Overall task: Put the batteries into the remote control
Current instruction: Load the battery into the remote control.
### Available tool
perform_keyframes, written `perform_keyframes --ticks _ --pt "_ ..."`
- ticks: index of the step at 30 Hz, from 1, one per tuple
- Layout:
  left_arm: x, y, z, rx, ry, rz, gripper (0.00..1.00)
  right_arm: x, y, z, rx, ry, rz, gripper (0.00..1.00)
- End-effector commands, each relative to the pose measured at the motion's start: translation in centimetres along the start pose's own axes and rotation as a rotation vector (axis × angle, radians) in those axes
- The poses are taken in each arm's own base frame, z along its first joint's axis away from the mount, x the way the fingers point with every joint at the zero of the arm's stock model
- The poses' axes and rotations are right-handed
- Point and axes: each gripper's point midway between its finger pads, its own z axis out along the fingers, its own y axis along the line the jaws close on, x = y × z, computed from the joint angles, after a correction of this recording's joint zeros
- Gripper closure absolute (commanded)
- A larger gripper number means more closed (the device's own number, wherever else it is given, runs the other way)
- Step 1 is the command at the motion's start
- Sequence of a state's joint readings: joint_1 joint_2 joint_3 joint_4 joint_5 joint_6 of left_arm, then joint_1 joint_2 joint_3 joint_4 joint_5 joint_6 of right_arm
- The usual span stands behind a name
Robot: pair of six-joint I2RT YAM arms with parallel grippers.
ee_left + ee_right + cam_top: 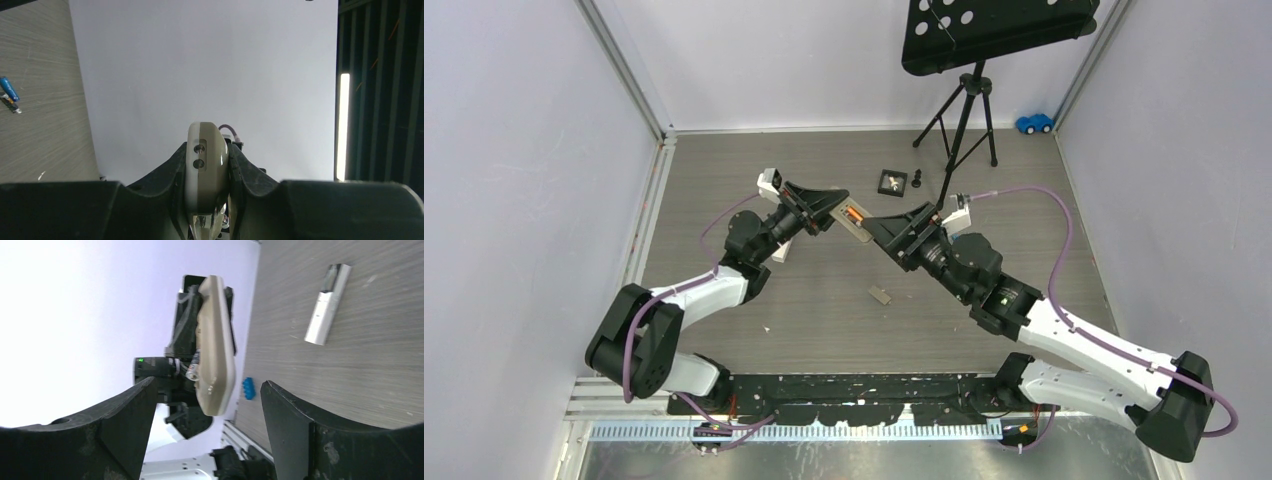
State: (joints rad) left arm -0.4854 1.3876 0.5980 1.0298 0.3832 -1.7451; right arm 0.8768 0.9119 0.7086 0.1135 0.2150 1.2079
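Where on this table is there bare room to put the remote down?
Bare: far-left corner of the table beyond the left arm; the strip between the grey piece and the arm bases. Crowded: centre, around the remote, small tray and tripod.

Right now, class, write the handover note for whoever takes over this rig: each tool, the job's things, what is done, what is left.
Left tool: shut on the remote, held above the table.
Right tool: open, empty, close beside the remote.
Done: one orange battery appears seated in the remote's open back.
Left: a blue battery lies on the table; load it, then fit the grey piece, likely the cover.
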Motion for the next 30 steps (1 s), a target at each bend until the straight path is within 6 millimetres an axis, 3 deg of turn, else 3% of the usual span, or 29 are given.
perform_keyframes --ticks 1,9,19,25,30 --pt "0.3 -3.2 0.2 0.114 0.004 0.001 1.00 -2.0 5.3 -0.2 -0.210 -0.079 0.131 0.20" --pt "0.2 -3.3 0.2 0.115 -0.002 -0.005 1.00 -1.6 4.5 0.8 -0.165 -0.069 0.123 0.26" --pt "0.4 -3.5 0.1 0.120 0.003 -0.003 1.00 -1.2 4.4 1.7 -0.144 -0.053 0.099 0.51" --pt "0.7 -3.7 0.1 0.124 0.015 0.001 1.00 -0.6 3.4 2.6 -0.089 -0.037 0.082 0.61" --pt "0.7 -3.9 0.0 0.126 0.013 0.017 1.00 -0.7 0.9 3.3 0.027 -0.059 0.061 0.70"
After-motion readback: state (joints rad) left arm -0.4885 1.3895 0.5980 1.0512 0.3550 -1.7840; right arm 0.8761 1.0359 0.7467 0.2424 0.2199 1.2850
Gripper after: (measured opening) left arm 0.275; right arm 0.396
